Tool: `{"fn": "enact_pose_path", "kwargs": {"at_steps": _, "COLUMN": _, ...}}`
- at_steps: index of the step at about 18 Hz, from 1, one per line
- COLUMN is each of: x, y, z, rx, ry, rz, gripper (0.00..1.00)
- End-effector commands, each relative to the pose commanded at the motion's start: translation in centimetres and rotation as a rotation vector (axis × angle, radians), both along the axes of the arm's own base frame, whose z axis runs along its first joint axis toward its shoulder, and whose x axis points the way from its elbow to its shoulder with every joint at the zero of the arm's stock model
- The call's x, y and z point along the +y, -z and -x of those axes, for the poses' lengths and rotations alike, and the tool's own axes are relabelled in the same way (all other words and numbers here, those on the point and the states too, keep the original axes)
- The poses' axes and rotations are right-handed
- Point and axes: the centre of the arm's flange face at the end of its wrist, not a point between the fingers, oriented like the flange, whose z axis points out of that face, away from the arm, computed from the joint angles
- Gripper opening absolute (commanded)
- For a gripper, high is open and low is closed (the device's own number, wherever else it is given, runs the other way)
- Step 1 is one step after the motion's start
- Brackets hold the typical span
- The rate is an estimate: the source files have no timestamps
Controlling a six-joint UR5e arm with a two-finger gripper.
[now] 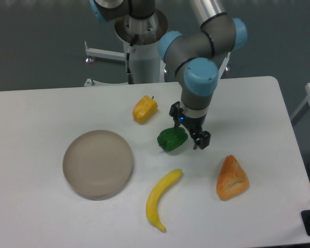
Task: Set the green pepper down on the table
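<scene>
Arm top cut off by upper edge; worktop right end partly out of view. Gripper seen from above, fingers spread, holding nothing; both dark fingers visible, one on each side of wrist. Green pepper lies on worktop just left of gripper, apart from fingers: small, glossy, dark green, lumpy, rounded. Yellow pepper near, behind it. Banana in front. Pastry to right. Round beige plate to left.

Green pepper sits on the counter; the gripper hangs just beside it, jaws apart, empty.
</scene>
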Motion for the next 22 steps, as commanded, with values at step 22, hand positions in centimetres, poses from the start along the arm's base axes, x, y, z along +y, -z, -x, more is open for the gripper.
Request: {"fn": "enact_pose_path", "kwargs": {"at_steps": 22, "x": -0.4, "y": -1.7, "z": 3.8, "rx": -0.023, "ry": 0.130, "rz": 0.095, "gripper": 1.00}}
